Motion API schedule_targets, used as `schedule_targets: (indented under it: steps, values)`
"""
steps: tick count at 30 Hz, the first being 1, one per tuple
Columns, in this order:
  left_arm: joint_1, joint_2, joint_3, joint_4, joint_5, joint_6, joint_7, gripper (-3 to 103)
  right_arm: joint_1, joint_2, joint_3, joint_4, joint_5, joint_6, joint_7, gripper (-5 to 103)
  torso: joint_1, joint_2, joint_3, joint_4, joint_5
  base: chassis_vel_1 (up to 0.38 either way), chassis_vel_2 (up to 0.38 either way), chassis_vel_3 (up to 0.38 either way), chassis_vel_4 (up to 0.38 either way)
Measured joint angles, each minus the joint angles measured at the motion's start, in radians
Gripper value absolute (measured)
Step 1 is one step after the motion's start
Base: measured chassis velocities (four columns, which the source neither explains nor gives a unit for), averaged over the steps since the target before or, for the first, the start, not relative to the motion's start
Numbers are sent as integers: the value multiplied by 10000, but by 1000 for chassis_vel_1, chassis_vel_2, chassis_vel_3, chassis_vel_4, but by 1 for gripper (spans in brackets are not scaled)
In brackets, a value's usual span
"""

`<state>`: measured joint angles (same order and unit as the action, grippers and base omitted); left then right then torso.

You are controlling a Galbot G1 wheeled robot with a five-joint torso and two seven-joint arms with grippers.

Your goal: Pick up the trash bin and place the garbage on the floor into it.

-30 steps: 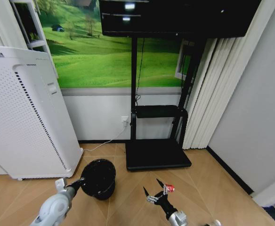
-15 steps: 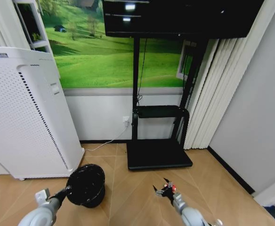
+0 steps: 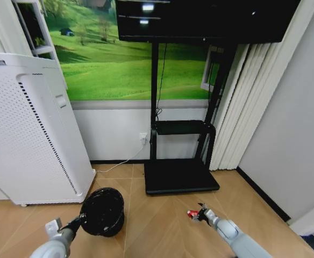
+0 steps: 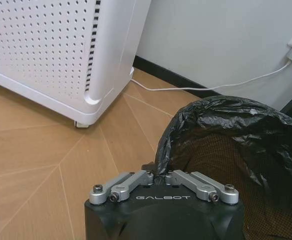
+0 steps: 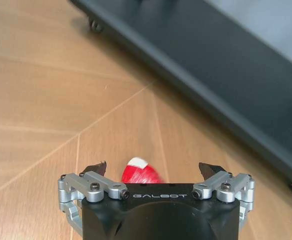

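The trash bin (image 3: pixel 102 211), small, round and lined with a glossy black bag, sits low at the left of the head view. My left gripper (image 3: pixel 80 219) is shut on its near rim. The left wrist view shows that gripper (image 4: pixel 158 176) pinching the bag-covered rim of the bin (image 4: pixel 226 135). A red-and-white piece of garbage (image 3: pixel 191 214) lies on the tan parquet floor (image 3: pixel 157 231) at the right. My right gripper (image 3: pixel 199 213) is right at it. In the right wrist view this gripper (image 5: pixel 153 168) stands open, with the red piece (image 5: pixel 139 173) between its spread fingers.
A big white perforated appliance (image 3: pixel 33 134) stands at the left, close behind the bin, with a white cable (image 4: pixel 211 87) along the wall. The black base of the TV stand (image 3: pixel 181 176) lies just beyond the red piece. Curtains and a grey wall close the right side.
My right arm has swung to the right and lowered, so its open gripper now straddles the red piece. My left arm has drawn the bin slightly left and nearer.
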<state>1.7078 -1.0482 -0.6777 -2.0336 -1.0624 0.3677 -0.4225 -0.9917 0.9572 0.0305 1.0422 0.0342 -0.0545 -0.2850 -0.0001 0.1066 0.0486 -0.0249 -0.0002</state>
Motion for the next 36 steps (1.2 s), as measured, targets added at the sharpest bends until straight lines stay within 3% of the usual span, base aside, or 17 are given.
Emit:
schedule_targets:
  steps: [8, 11, 15, 16, 25, 36]
  values:
    - [652, -274, -129, -178, 477, -69, 173, 3, 1056, 710, -747, -1893, -455, 353, -319, 100, 1, 0, 0, 2, 5, 0, 0, 0, 0]
    - [816, -384, -34, -304, 573, -70, 248, 3, 1871, 1405, -1019, -3269, -853, 700, -327, 100, 1, 0, 0, 1, 0, 0, 0, 0, 0]
    - [848, -406, -4, -360, 581, -70, 263, 3, 2296, 1801, -1029, -3855, -1135, 750, -248, 103, 1, 0, 0, 4, 6, 0, 0, 0, 0]
    - [876, -406, -3, -378, 581, -70, 289, 3, 2530, 1950, -1029, -4127, -1226, 714, -212, 100, 1, 0, 0, 6, 2, 0, 0, 0, 0]
    - [569, -249, 15, -213, 481, -79, 307, 3, 2588, 1448, -1028, -4098, -927, 395, -496, 99, 1, 0, 0, -4, -3, 0, 0, 0, 0]
    - [382, -237, 74, -201, 502, -197, 293, 3, 2644, 1569, -1024, -4322, -1166, 333, -463, 99, 1, 0, -1, 3, 0, 0, 0, 0, 0]
